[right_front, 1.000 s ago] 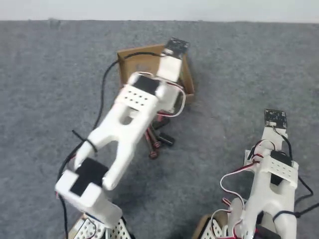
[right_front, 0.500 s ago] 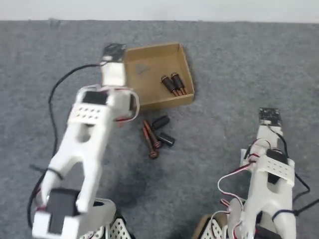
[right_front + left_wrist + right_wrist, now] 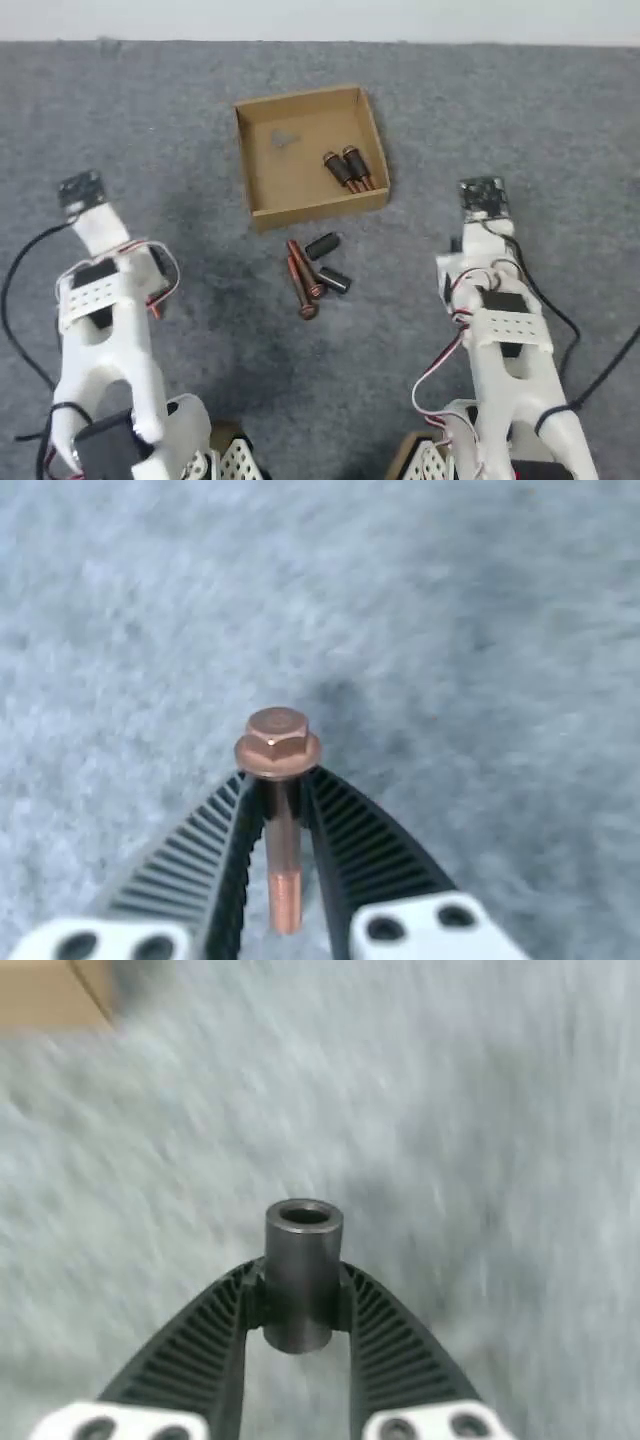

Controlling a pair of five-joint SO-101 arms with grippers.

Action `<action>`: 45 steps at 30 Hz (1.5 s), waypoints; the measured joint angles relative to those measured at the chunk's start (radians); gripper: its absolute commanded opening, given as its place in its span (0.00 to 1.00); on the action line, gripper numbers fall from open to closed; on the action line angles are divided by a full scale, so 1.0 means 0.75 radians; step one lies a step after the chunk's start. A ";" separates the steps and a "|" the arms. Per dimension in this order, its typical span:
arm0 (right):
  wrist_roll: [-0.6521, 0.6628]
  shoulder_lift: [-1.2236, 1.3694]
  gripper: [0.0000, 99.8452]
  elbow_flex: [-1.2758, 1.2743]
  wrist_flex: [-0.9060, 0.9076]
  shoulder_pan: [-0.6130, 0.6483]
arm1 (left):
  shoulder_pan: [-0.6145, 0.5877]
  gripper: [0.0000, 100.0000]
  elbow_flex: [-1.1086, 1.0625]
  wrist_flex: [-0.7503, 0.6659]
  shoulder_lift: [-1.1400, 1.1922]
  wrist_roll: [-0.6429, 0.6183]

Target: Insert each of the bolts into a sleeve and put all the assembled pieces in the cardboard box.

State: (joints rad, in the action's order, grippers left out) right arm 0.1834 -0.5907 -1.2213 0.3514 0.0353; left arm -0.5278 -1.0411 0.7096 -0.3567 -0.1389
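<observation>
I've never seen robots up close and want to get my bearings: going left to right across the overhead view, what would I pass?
Left arm, holding a bolt → cardboard box → right arm, holding a sleeve.

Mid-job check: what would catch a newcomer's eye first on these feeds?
The left tool grips a copper bolt just under its head, and the right tool clamps a dark sleeve. The box holds two assembled pieces, with two loose bolts and two sleeves on the carpet beside it.
</observation>
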 measured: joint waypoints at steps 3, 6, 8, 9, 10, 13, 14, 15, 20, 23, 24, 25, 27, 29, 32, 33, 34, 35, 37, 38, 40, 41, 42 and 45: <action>0.000 0.000 0.01 0.000 -0.170 0.096 | -0.035 0.01 -0.016 -0.010 -0.006 0.039; 0.000 0.000 0.01 0.000 -0.360 0.164 | -0.031 0.01 -0.018 -0.010 -0.010 0.049; 0.000 0.000 0.01 0.000 -0.489 0.213 | -0.043 0.01 -0.018 -0.010 -0.010 0.045; 0.000 0.000 0.01 0.000 -0.552 0.227 | -0.043 0.01 -0.018 -0.010 -0.010 0.045; 0.000 0.000 0.01 0.000 -0.610 0.235 | -0.035 0.01 -0.018 -0.010 -0.010 0.045; 0.000 0.000 0.01 -0.002 -0.769 0.237 | -0.041 0.01 -0.018 -0.010 -0.010 0.045; 0.000 0.000 0.01 -0.002 -0.820 0.239 | -0.043 0.01 -0.018 -0.010 -0.010 0.045; 0.000 0.000 0.01 -0.002 -0.865 0.241 | -0.041 0.01 -0.018 -0.010 -0.010 0.045; 0.000 0.104 0.01 0.088 -0.970 0.243 | -0.041 0.01 -0.018 -0.010 -0.010 0.045; 0.000 0.274 0.01 0.207 -0.986 0.243 | -0.041 0.01 -0.018 -0.010 -0.010 0.045; 0.000 0.338 0.01 0.241 -1.009 0.243 | -0.041 0.01 -0.018 -0.010 -0.010 0.045; -0.008 0.397 0.01 0.274 -1.045 0.245 | -0.041 0.01 -0.018 -0.010 -0.010 0.045; -0.055 0.522 0.01 0.325 -1.158 0.268 | -0.037 0.01 -0.018 -0.010 -0.010 0.045; -0.127 0.655 0.01 0.368 -1.305 0.293 | -0.016 0.01 -0.018 -0.010 -0.010 0.049; -0.205 0.849 0.01 0.436 -1.547 0.323 | -0.010 0.01 -0.018 -0.010 -0.010 0.057; -0.221 0.910 0.01 0.464 -1.618 0.333 | -0.012 0.01 -0.018 -0.010 -0.010 0.057; -0.233 0.972 0.01 0.493 -1.678 0.348 | -0.012 0.01 -0.018 -0.010 -0.010 0.057; -0.248 1.033 0.01 0.524 -1.735 0.358 | -0.006 0.01 -0.018 -0.010 -0.010 0.057; -0.270 1.146 0.01 0.585 -1.823 0.383 | -0.004 0.01 -0.018 -0.010 -0.010 0.057; -0.274 1.201 0.01 0.614 -1.854 0.395 | -0.008 0.01 -0.018 -0.010 -0.010 0.057; -0.278 1.299 0.01 0.673 -1.896 0.426 | -0.008 0.01 -0.018 -0.010 -0.010 0.057; -0.278 1.340 0.01 0.698 -1.907 0.442 | -0.008 0.01 -0.018 -0.010 -0.010 0.057; -0.278 1.373 0.01 0.722 -1.913 0.460 | -0.006 0.01 -0.018 -0.010 -0.010 0.057; -0.280 1.446 0.01 0.753 -1.923 0.526 | -0.004 0.01 -0.018 -0.010 -0.010 0.057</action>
State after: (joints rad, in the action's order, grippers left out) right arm -0.0269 0.4941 -0.6567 -1.0909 0.4296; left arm -0.5309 -1.0549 0.7020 -0.3644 -0.0959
